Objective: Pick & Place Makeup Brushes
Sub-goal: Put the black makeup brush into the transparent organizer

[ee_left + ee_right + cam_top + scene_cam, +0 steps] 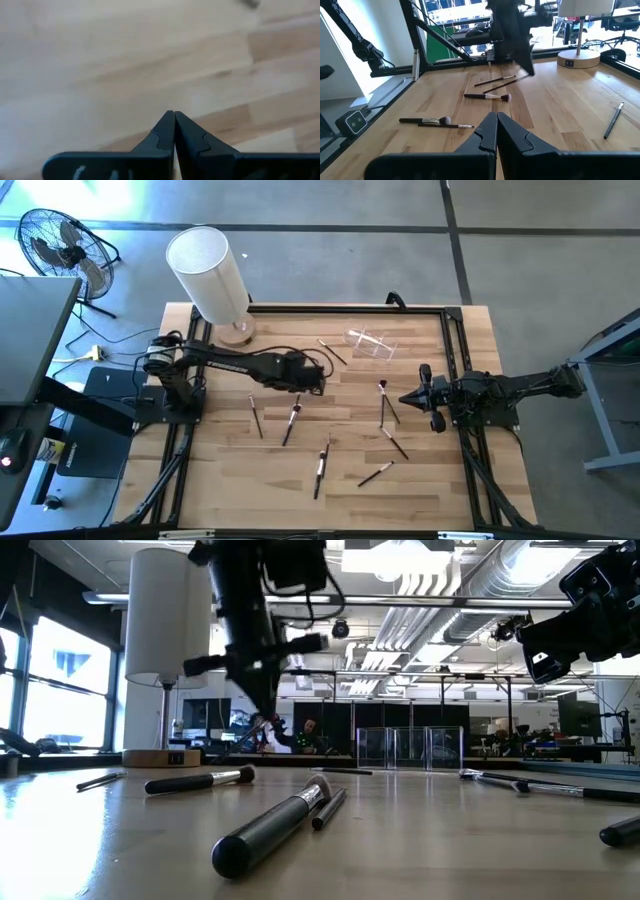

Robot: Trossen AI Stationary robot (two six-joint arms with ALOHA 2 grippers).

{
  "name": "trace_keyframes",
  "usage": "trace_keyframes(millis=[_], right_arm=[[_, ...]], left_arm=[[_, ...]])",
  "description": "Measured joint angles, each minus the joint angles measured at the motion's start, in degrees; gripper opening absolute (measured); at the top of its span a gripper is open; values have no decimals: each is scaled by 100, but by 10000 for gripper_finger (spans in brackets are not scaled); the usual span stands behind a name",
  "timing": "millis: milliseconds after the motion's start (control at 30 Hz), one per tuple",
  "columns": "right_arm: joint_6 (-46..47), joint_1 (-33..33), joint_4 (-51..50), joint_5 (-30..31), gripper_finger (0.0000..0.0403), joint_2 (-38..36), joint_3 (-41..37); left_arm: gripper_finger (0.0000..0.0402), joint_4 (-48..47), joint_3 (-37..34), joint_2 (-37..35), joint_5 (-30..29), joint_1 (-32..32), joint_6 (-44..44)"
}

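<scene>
Wooden counter (230,470) at centre frame holds scattered makeup brushes (292,423); left gripper (316,380) and right gripper (406,398) both have jaws pressed together.

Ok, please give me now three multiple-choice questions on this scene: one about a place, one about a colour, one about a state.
1. Where is the clear box?
A) on the table, near the edge where the lamp stands
B) on the floor
C) under the table

2. What colour is the lamp shade?
A) red
B) white
C) green

3. How are the fingers of the left gripper?
A) wide open
B) shut on a brush
C) shut, holding nothing

Answers:
1 A: the high view shows the box on the wood, close to the lamp's edge.
2 B: the shade is plainly white in the high view.
3 B: the right wrist view shows both fingers pressed together, with a thin brush hanging from them.
</scene>
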Motion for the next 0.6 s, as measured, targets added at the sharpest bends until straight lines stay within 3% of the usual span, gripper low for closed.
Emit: trace_keyframes(millis=[233, 367, 467, 600], right_arm=[[0, -2, 0, 2, 0, 0, 0], [0, -1, -1, 0, 0, 0, 0], [0, -2, 0, 2, 0, 0, 0], [0, -2, 0, 2, 0, 0, 0]], left_arm=[[0, -63, 1103, -7, -990, 9, 805], [0, 426, 1509, -9, -1339, 144, 1554], [0, 1590, 1520, -9, -1172, 415, 2414], [0, 3087, 1496, -2, -276, 966, 3433]])
